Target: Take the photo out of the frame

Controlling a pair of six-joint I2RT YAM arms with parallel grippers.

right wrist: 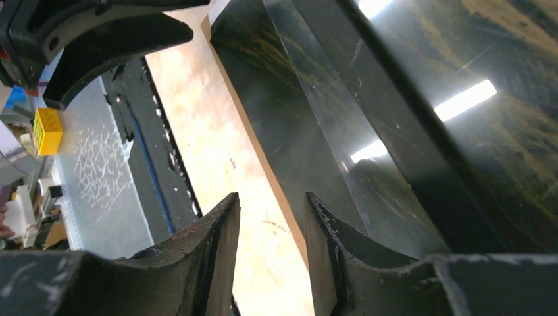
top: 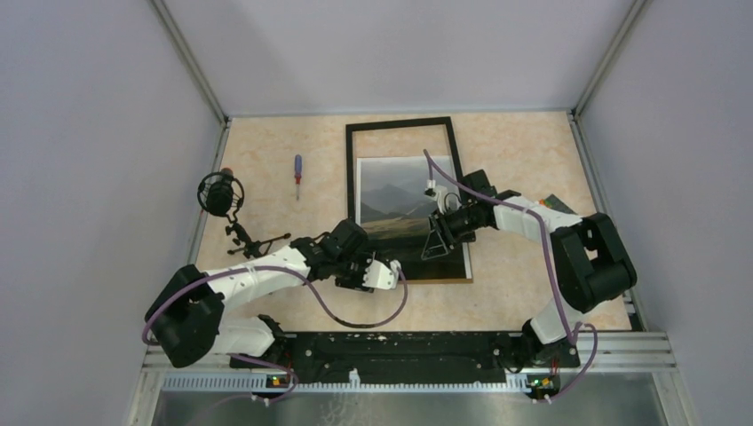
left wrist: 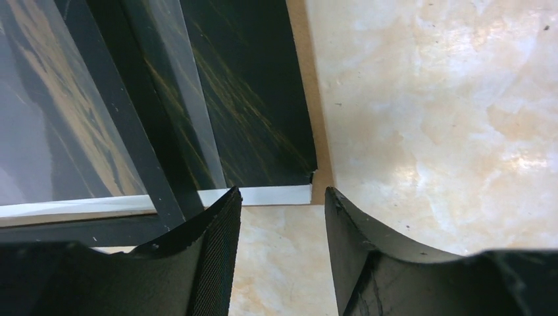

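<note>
Top view: frame (top: 400, 123) flat mid-table (top: 515, 151). Photo (top: 391, 191), grey mountains over dark hills, lying across its near end and stopping short of the table's near rail. Left gripper (top: 395, 271) at near-left corner, right gripper (top: 435, 250) over right side.
Left wrist: white-edged photo corner on brown board (left wrist: 317, 131), just ahead of half-apart jaws, nothing pinched.
Right wrist: narrow gap, board edge beside one finger, no clamp visible.

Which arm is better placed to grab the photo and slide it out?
Left, probably. The left gripper has the white-edged corner of the photo lined up just ahead of its open jaws, sticking out past the frame. The right gripper sits along a side edge, with the frame's bar close by.
</note>
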